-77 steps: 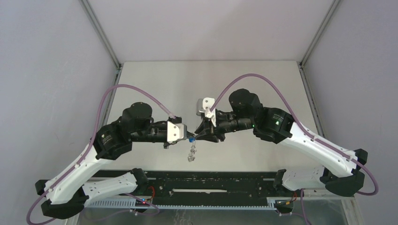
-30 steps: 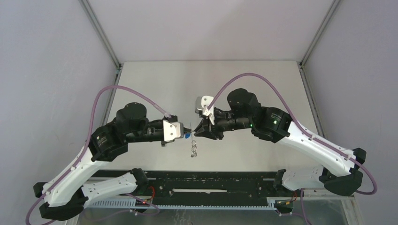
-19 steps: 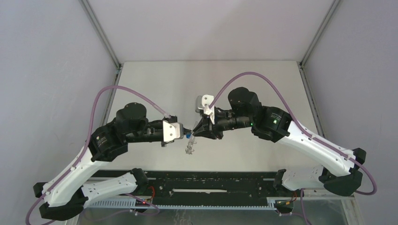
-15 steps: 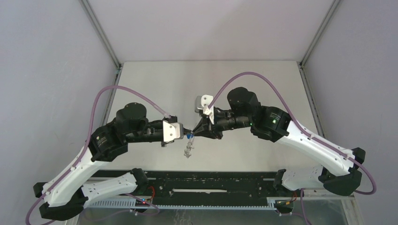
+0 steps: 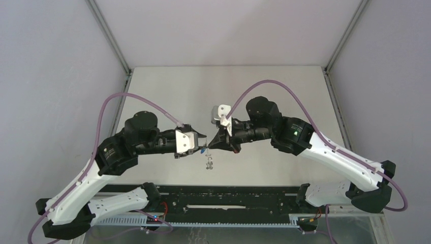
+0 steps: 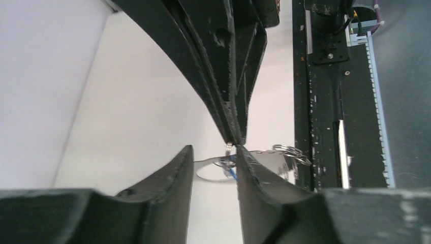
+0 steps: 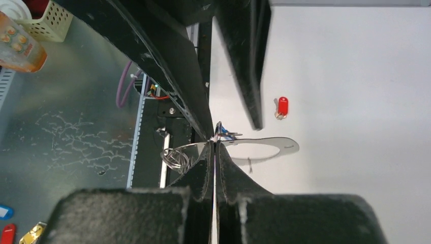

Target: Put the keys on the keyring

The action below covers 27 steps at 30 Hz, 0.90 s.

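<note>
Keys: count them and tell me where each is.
2. The red key lies alone on the table; the blue key sits at the keyring, held in the air. Blurry coloured bits off the table's edge may be more.

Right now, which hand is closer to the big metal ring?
Right. The right hand pinches the keyring at its rim; the left hand stands open around it, not gripping.

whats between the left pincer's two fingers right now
In the left wrist view, the keyring and a sliver of the blue key lie in that gap; the right pincer is shut on the keyring.
</note>
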{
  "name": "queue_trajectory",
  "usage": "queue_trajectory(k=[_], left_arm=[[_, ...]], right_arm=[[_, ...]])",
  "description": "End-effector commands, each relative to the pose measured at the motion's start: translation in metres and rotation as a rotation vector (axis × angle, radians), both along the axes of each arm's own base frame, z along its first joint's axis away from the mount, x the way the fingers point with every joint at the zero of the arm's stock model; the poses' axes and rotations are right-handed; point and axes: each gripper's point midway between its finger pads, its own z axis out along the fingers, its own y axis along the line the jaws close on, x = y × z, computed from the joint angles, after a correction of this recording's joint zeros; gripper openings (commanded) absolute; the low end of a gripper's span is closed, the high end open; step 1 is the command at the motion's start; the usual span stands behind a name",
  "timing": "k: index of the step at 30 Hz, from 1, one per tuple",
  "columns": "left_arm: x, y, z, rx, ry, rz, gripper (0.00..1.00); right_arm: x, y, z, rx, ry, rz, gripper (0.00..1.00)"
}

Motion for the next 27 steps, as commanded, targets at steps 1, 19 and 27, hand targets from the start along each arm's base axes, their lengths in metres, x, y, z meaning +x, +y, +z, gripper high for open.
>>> queue_trajectory(k=[1, 19, 27], left_arm=[[-0.001, 0.003, 0.044, -0.114, -0.103, 0.001, 0.49], [-0.005, -0.003, 0.026, -0.148, -0.016, 0.003, 0.63], [0.0, -0.007, 0.017, -0.141, 0.029, 0.029, 0.48]], right_arm=[[-0.003, -0.006, 0.034, 0.195, -0.007, -0.01, 0.0], [-0.013, -0.031, 0.071, 0.595, -0.025, -0.032, 0.0], [-0.017, -0.028, 0.071, 0.6, -0.032, -0.022, 0.0]])
